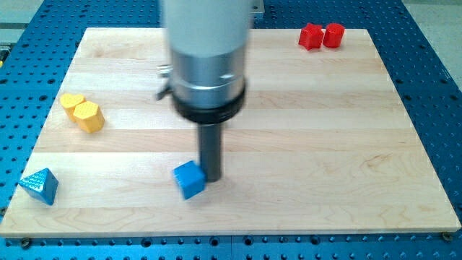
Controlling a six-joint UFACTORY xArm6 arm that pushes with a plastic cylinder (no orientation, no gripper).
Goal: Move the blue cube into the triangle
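A blue cube (pixel 190 179) sits on the wooden board (pixel 325 144) near the view's bottom, a little left of centre. My tip (pixel 212 178) stands right beside the cube's right side, touching or almost touching it. A blue triangular block (pixel 40 185) lies at the board's bottom left corner, far to the left of the cube. The arm's grey body hides part of the board above the rod.
Two yellow blocks (pixel 82 112) lie together at the board's left side. Two red blocks (pixel 321 35) lie together at the top right. The board rests on a blue perforated table (pixel 433 72).
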